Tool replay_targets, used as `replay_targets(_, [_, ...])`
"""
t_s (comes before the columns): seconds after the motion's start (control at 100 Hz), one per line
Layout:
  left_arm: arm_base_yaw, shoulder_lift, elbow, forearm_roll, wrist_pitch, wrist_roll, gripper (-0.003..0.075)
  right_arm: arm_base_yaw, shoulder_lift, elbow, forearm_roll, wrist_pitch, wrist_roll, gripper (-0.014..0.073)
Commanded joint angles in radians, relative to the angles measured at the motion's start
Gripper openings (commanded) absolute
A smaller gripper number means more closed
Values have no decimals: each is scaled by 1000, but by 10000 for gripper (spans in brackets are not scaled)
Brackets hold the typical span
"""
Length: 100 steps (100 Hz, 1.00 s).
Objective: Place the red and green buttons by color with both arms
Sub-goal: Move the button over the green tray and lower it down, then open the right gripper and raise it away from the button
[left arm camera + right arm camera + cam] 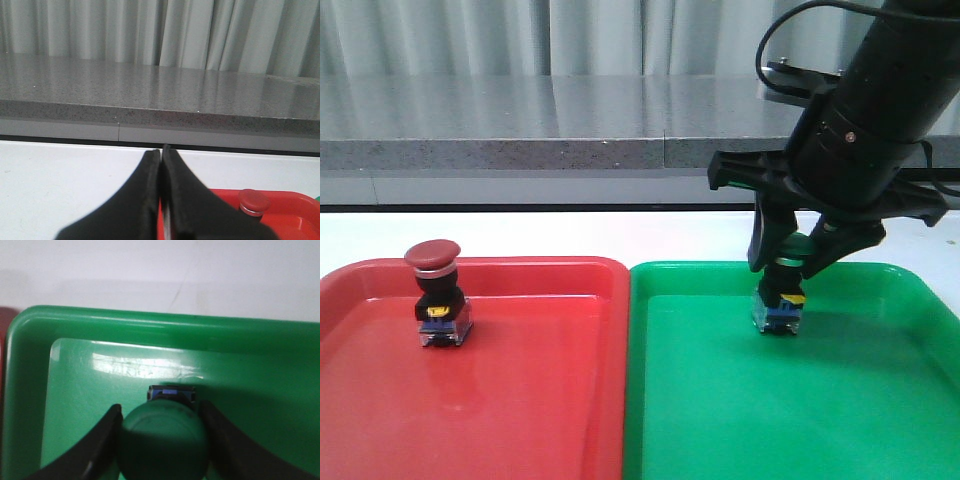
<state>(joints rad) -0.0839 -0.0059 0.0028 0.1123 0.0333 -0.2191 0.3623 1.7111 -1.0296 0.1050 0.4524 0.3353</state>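
Green button [163, 444] stood upright inside the green tray [880, 420], near its back rim, clasped at the cap by my right pincer [790, 262] directly above; left pincer [161, 200] was clenched empty.

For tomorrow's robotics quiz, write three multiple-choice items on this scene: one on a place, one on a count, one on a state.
1. Where does the red button stand?
A. red tray
B. green tray
C. white table

2. How many buttons show in the front view?
A. one
B. two
C. three

3. What is the right hand doing?
A. hanging open and empty
B. gripping the green button
C. gripping the red button

Answers: 1 A, it stands upright on the red tray's floor. 2 B, one per tray. 3 B, its fingers press both sides of the green cap.
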Motion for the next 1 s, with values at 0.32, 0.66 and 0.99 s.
replay_targets(0.32, [2, -30, 40, 0, -81, -3, -19, 4, -41, -25, 1, -13, -1, 664])
replay_targets(0.66, [2, -30, 40, 0, -81, -3, -19, 1, -244, -25, -83, -55, -1, 664])
replay_targets(0.99, [2, -30, 40, 0, -81, -3, -20, -86, -534, -23, -303, 37, -1, 664])
